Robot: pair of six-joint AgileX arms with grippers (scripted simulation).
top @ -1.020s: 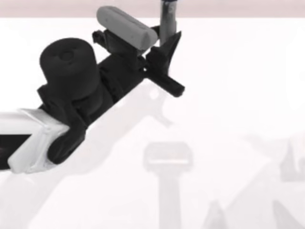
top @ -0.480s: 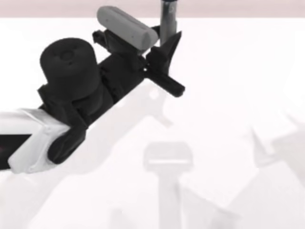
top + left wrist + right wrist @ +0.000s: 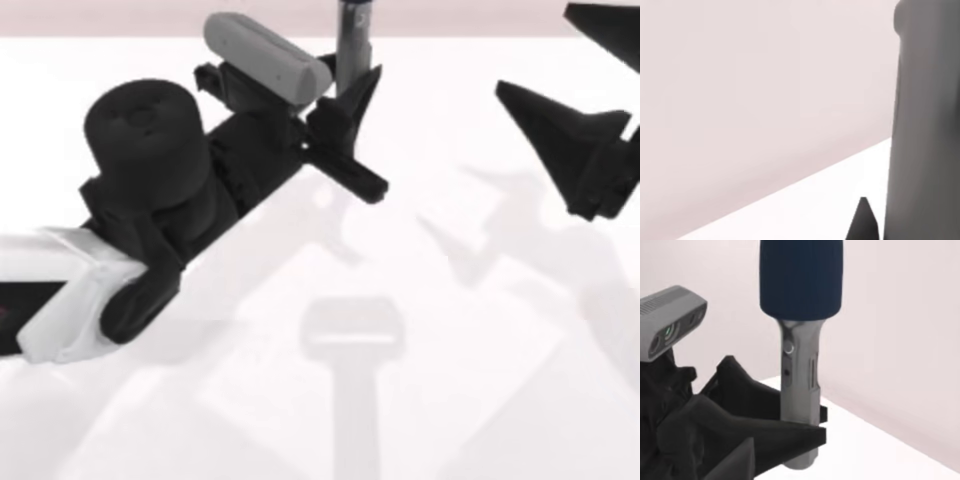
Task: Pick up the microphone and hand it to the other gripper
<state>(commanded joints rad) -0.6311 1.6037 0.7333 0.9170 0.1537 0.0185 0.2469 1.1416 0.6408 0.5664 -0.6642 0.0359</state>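
Since the earlier top views, where only pale shadows crossed the right side of the table, my right gripper has come into sight at the upper right of the frame, its two broad pointed fingers spread apart and aimed toward the centre. My left gripper has not shifted; it sits at upper centre, clamped on the microphone, which stands upright at the top edge of the frame.

From the right wrist view the microphone shows plainly: dark blue foam head on top, slim grey metal handle below, with my left gripper's fingers closed around the lowest part of the handle. The left wrist view gives only a close grey wall of handle and one dark fingertip.

I judge it light and rigid in the handle, but smooth metal that could slip or twist under a loose pinch. The foam head is soft and would squash, giving a poor hold. The bare stretch of handle between the foam and my left fingers looks like the place for my right gripper to close, squarely across the cylinder.
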